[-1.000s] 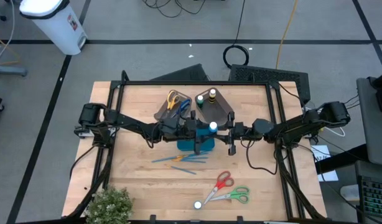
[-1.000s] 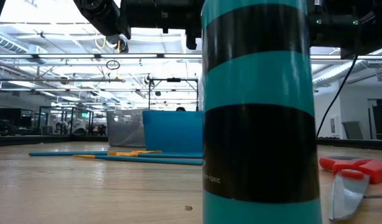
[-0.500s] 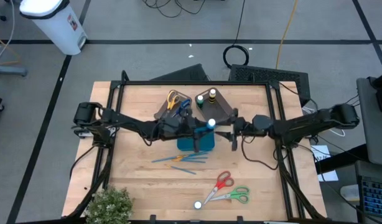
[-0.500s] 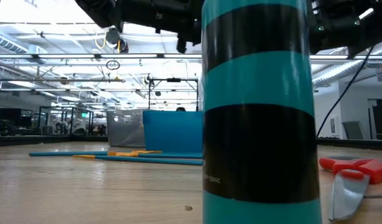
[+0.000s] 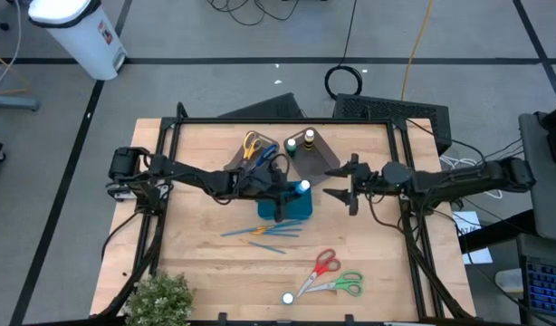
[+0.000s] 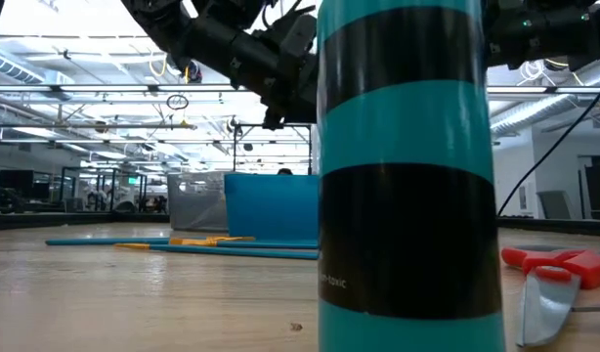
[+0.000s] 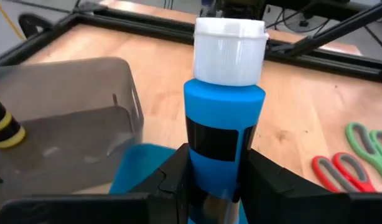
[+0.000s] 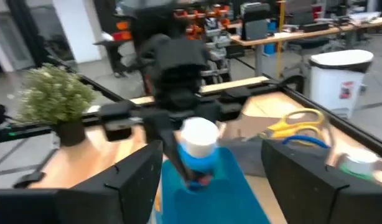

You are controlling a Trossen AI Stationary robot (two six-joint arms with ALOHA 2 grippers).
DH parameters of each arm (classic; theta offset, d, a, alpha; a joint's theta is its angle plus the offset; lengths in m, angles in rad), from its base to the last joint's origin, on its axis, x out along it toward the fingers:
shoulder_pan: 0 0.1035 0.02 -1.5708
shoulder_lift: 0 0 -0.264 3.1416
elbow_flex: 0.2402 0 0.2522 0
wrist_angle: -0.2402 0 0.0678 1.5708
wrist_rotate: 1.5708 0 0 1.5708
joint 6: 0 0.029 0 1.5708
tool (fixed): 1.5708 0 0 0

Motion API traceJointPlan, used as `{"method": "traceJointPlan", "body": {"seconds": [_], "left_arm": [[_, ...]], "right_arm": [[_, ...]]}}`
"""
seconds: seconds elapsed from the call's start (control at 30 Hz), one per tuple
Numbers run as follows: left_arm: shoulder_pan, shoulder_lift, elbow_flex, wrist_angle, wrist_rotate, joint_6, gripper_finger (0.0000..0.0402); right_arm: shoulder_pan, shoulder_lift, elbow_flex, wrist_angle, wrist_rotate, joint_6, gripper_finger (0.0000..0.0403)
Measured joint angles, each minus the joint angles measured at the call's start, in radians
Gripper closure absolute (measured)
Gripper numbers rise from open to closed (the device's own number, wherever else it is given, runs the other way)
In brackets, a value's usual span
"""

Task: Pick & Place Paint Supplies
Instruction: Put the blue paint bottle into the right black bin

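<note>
I see my left hand (image 5: 292, 193) near the middle of the overhead frame, clamped around a blue paint bottle with a white cap (image 7: 226, 106). In the left wrist frame both dark fingers (image 7: 178, 174) press the bottle's sides, and it stands upright between them. From overhead, the bottle sits over the teal tray (image 5: 287, 210) at the centre of the wooden surface (image 5: 196, 181).

My right hand (image 5: 340, 182) is just right of centre in the overhead frame, apart from the bottle, its fingers spread wide and holding nothing. In the right wrist frame its two fingers stand far apart at the lower edge, with the bottle between them farther off.

Above the tray in the overhead frame are two grey bins. The left bin (image 5: 234, 161) holds yellow-handled scissors (image 5: 250, 145). The right bin (image 5: 323, 154) holds two capped bottles (image 5: 300, 142).

Below the tray lie thin blue and orange brushes (image 5: 260, 233). Lower right of centre lie red scissors (image 5: 321, 266) and green scissors (image 5: 346, 284), crossed, with another paint bottle (image 5: 288, 297) beside them. That bottle, teal with black bands, fills the middle of the low frame.
</note>
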Motion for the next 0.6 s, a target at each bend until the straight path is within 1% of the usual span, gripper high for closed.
{"method": "traceJointPlan", "body": {"seconds": [0.1,0.2,0.4,0.6], "left_arm": [[0.004,0.0,0.0,0.003,0.011,-0.003,0.0294],[0.003,0.0,0.0,0.007,0.023,-0.003,0.0294],[-0.001,0.0,0.0,-0.037,0.104,-0.005,0.0294],[-0.009,0.0,0.0,-0.095,0.113,0.003,0.0294]], "right_arm": [[0.026,0.051,0.006,0.033,-0.001,0.008,0.0124],[0.038,0.12,0.058,0.004,0.0,0.011,0.012],[0.049,0.301,0.146,-0.012,-0.003,0.011,0.012],[0.048,0.429,0.206,-0.005,-0.008,0.01,0.0128]]}}
